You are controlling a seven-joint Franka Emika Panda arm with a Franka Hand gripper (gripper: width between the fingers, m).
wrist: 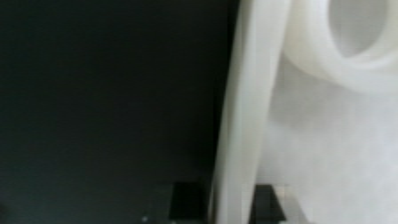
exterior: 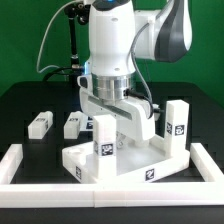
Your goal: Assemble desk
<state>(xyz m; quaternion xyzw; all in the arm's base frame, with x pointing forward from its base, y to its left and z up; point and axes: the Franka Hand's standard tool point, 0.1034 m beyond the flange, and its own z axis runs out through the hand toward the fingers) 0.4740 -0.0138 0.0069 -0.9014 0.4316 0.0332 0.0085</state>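
Note:
The white desk tabletop point(exterior: 125, 160) lies on the black table, close behind the front border wall. One white leg block point(exterior: 104, 134) stands upright on its near left corner and another point(exterior: 177, 126) at its right side, both showing marker tags. My gripper point(exterior: 112, 112) reaches down onto the tabletop's back edge. In the wrist view the gripper point(wrist: 231, 196) has a dark finger point(wrist: 189, 203) on each side of the tabletop's upright rim point(wrist: 246, 110) and is shut on it. A round socket point(wrist: 356, 40) shows on the panel beside the rim.
Two loose white leg blocks point(exterior: 40, 124) point(exterior: 75, 125) lie on the black table at the exterior view's left. The low white border wall point(exterior: 110, 192) runs along the front and up both sides. A dark stand with cables point(exterior: 68, 40) rises at the back.

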